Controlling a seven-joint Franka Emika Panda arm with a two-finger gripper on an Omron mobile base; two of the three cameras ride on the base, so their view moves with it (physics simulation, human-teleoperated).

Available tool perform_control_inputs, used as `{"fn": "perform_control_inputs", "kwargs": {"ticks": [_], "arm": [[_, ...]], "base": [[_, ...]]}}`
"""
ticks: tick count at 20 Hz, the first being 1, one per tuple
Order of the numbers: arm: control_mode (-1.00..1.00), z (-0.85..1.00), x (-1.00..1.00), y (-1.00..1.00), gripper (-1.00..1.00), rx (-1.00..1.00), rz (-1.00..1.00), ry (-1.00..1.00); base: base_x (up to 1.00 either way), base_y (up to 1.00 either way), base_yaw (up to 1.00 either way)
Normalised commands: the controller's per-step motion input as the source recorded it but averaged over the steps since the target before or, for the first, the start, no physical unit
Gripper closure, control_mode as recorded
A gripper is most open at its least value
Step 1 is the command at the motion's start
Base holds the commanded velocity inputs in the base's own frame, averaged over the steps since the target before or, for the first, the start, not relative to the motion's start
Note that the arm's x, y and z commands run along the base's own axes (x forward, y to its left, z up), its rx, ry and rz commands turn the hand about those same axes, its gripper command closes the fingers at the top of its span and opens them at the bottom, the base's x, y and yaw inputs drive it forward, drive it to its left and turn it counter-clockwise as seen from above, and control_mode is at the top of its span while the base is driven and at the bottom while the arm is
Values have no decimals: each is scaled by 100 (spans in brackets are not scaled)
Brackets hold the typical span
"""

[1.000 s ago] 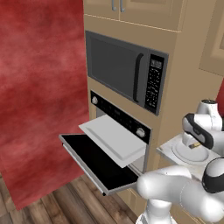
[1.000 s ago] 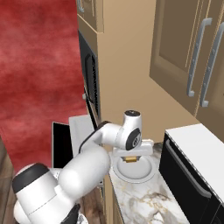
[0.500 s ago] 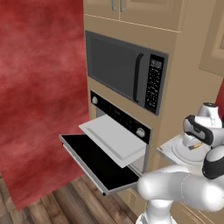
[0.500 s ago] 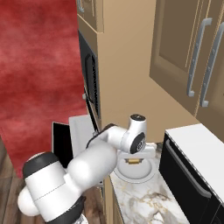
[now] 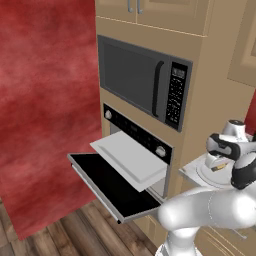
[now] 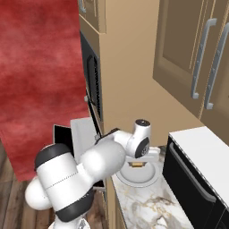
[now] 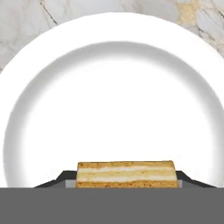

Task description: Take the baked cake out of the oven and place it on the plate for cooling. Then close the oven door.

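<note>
Cake (image 7: 126,173) clamped in gripper (image 7: 127,183), over plate (image 7: 52,57); lower gently, release centred. Oven door (image 5: 112,186) open, tray (image 5: 131,158) out.

Even, bright rendered light is seen throughout; no glare or blur is noted. A soft shadow ring is seen inside the plate (image 7: 26,131) rim, darkest toward 12 o'clock.

Cake (image 7: 127,174) sits low-centre over plate (image 7: 52,109) on counter (image 7: 26,17); oven (image 5: 140,145) centre-frame, door (image 5: 107,187) down, tray (image 5: 129,159) above it, microwave (image 5: 145,85) higher.
</note>
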Motion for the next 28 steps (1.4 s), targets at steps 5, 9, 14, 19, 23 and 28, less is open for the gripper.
{"fn": "perform_control_inputs", "kwargs": {"ticks": [5, 9, 14, 19, 23, 28], "arm": [[-100, -21, 10, 0, 100, 1, 0, -1], [-100, -4, 0, -1, -100, 3, 0, -2], [-100, 4, -1, -1, -100, 4, 0, -5], [-100, 19, -5, 0, -100, 0, 0, -3], [-100, 19, -21, 1, -100, 0, 0, -3], [-100, 42, -60, 13, -100, 0, 0, -1]], "base": [[0, 0, 0], [0, 0, 0], [0, 0, 0], [0, 0, 0], [0, 0, 0], [0, 0, 0]]}}
